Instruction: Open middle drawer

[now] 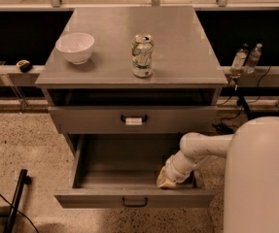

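Observation:
The middle drawer (129,166) stands pulled far out of the grey cabinet, and its deep grey interior shows. Its front (95,198) faces me at the bottom, with a small dark loop handle (134,202). My gripper (167,180) reaches down into the drawer at its right front corner, just behind the front panel. My white arm (202,147) comes in from the right. The top drawer (90,119) above has a white tag on its handle (133,120). The lowest drawer is hidden.
On the cabinet top (187,38) stand a white bowl (75,47) at the left and a drink can (142,55) in the middle. My white body (260,178) fills the lower right. Two small bottles (246,58) stand at the right, and a black bar (16,198) lies on the floor at the left.

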You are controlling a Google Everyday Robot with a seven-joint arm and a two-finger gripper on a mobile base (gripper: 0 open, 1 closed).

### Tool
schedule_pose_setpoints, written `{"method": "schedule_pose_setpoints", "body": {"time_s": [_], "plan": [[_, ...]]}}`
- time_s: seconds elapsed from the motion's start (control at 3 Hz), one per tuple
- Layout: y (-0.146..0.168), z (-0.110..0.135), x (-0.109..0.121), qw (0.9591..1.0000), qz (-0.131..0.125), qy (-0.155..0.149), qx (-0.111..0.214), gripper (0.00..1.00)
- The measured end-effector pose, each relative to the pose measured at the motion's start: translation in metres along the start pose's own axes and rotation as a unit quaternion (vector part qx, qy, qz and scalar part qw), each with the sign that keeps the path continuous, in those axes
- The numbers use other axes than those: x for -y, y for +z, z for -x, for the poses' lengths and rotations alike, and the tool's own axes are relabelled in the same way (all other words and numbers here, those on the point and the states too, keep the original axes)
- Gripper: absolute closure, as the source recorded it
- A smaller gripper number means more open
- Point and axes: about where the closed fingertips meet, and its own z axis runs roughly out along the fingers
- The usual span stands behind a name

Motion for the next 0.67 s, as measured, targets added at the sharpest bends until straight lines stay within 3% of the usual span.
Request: {"method": "schedule_pose_setpoints", "body": {"time_s": [0.33, 0.67], "plan": [[-0.004, 0.003, -0.016, 0.9998, 0.018, -0.010, 0.006, 1.00], [-0.018, 0.010, -0.055, 0.9980, 0.040, -0.025, 0.042, 1.00]]}}
